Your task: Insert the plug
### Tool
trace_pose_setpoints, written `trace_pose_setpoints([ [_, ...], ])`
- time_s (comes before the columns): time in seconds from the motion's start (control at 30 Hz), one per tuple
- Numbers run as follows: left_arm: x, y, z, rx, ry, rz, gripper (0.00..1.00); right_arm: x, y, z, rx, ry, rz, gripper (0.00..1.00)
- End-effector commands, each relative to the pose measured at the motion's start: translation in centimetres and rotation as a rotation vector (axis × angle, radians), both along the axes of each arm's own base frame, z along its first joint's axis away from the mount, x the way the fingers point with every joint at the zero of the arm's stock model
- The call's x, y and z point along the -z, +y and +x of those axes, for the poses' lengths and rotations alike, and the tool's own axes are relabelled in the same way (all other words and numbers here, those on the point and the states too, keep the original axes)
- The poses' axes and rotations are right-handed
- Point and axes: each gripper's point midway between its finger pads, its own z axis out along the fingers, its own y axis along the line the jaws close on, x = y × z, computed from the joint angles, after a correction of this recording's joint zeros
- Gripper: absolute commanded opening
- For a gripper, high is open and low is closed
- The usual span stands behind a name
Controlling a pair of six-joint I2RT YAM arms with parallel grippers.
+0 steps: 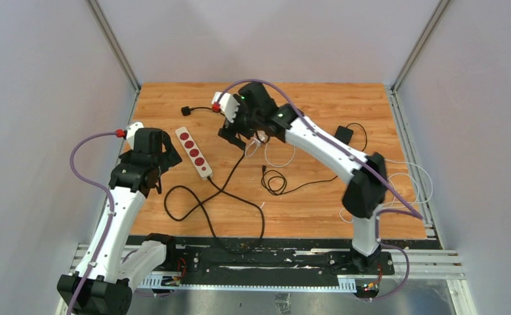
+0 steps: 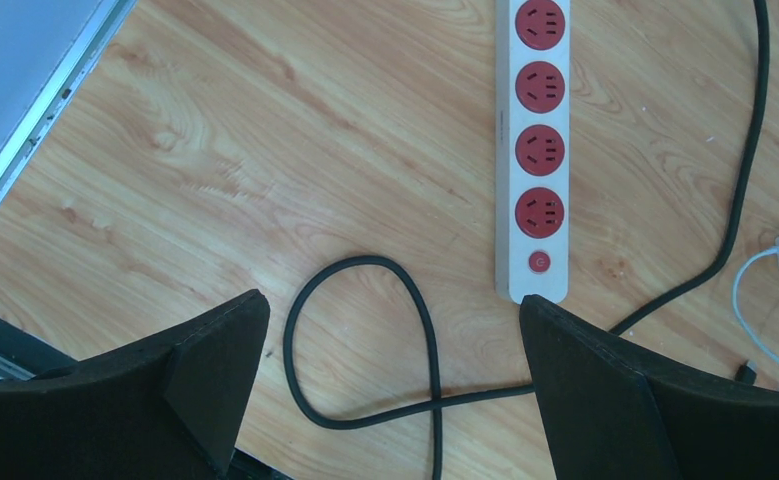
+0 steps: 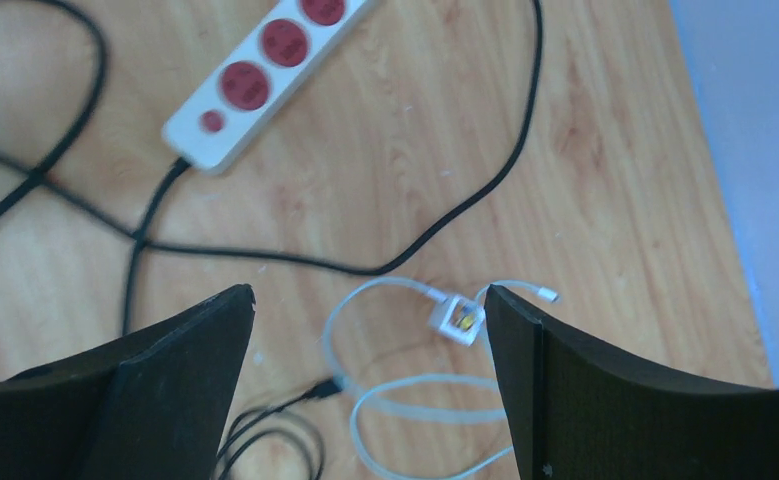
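A white power strip (image 1: 194, 153) with several red sockets lies left of centre; it also shows in the left wrist view (image 2: 532, 150) and the right wrist view (image 3: 265, 75). A small white charger plug (image 3: 457, 318) on a white cable lies on the wood, prongs showing, near my right gripper's right finger. In the top view the plug (image 1: 259, 139) sits just below my right gripper (image 1: 237, 135), which is open and empty above it. My left gripper (image 1: 165, 159) is open and empty, left of the strip. In its wrist view the gripper (image 2: 395, 335) hovers over a loop of the strip's black cord (image 2: 365, 340).
The strip's black cord (image 1: 203, 200) loops across the front of the table, and a black plug (image 1: 185, 111) lies at the back left. A black adapter (image 1: 343, 134) and thin black cable coils (image 1: 275, 180) lie on the right. White cable (image 1: 410, 184) trails off the right edge.
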Motion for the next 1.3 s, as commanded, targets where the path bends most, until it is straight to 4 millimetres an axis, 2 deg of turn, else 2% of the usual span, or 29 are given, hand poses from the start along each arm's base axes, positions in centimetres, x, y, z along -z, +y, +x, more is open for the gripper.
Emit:
trace_pose_setpoints([
  [0.0,0.6,0.2,-0.1,-0.003,0.019,0.008,1.0,5.0,0.0,4.7,0.03,-0.024,-0.279,0.89],
  [0.1,0.7,0.3,-0.3,-0.007,0.013,0.008,1.0,7.3,-0.3,7.9,0.028,-0.093,-0.397,0.9],
  [0.17,0.9,0.2,-0.4,-0.009,0.01,0.005,1.0,8.2,-0.7,8.8,-0.005,-0.122,-0.442,0.91],
  [0.27,1.4,0.1,-0.4,-0.005,0.012,-0.002,1.0,9.9,-1.0,9.2,-0.07,-0.125,-0.492,0.91],
  [0.4,1.5,0.1,-0.5,-0.001,0.014,-0.001,1.0,13.4,-2.2,9.2,-0.173,-0.119,-0.628,0.8],
  [0.53,1.4,0.0,-0.5,0.0,0.007,-0.004,1.0,16.2,-3.9,9.0,-0.263,-0.099,-0.728,0.75],
  [0.87,2.0,-0.2,-0.4,0.01,0.031,-0.009,1.0,18.9,-5.9,9.3,-0.36,-0.002,-0.714,0.77],
  [0.97,2.3,-0.5,-0.1,0.024,0.039,-0.019,1.0,19.7,-5.6,8.9,-0.443,-0.009,-0.691,0.77],
  [1.17,3.0,-0.9,0.3,0.044,0.076,-0.026,1.0,19.8,-4.1,11.7,-0.393,-0.05,-0.591,0.77],
  [1.27,3.3,-1.0,0.3,0.048,0.087,-0.028,1.0,20.7,-3.7,12.1,-0.388,-0.047,-0.571,0.77],
])
